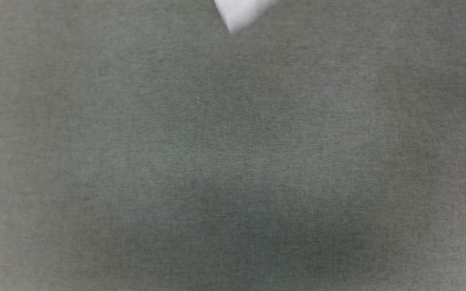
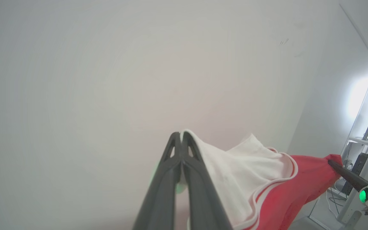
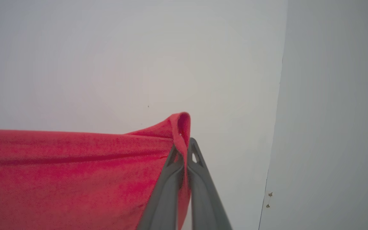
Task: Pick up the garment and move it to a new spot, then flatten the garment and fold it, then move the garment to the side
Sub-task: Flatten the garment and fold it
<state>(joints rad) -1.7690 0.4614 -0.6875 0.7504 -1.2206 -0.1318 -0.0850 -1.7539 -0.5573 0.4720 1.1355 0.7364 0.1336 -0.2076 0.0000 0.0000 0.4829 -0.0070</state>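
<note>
My left gripper [image 2: 181, 133] is clenched on the garment [image 2: 254, 172]. It pinches a white edge with striped trim right at its fingertips. From there the cloth drapes away to that gripper's right and turns red as it runs toward my other arm.

My right gripper [image 3: 184, 145] is clamped too, with a fold of red fabric bunched between and just above its tips. The red body of the shirt spreads off to its left and below. In the left wrist view, its dark finger grips the far red corner, so the shirt hangs stretched between my two grippers, lifted in the air in front of a pale wall [image 2: 107, 80].

The head view looks down on a grey surface [image 1: 233, 161] with a woven look. A blurred white corner [image 1: 241, 14] sits at its top edge, and I cannot tell whether it belongs to the shirt.

As I judge it, the pick-up is done and I am in the carry toward a new spot. Nothing is laid down yet. Setting the shirt down, flattening it, folding it and moving it to the side are all left to do. I cannot tell which face of the shirt would land upward.
</note>
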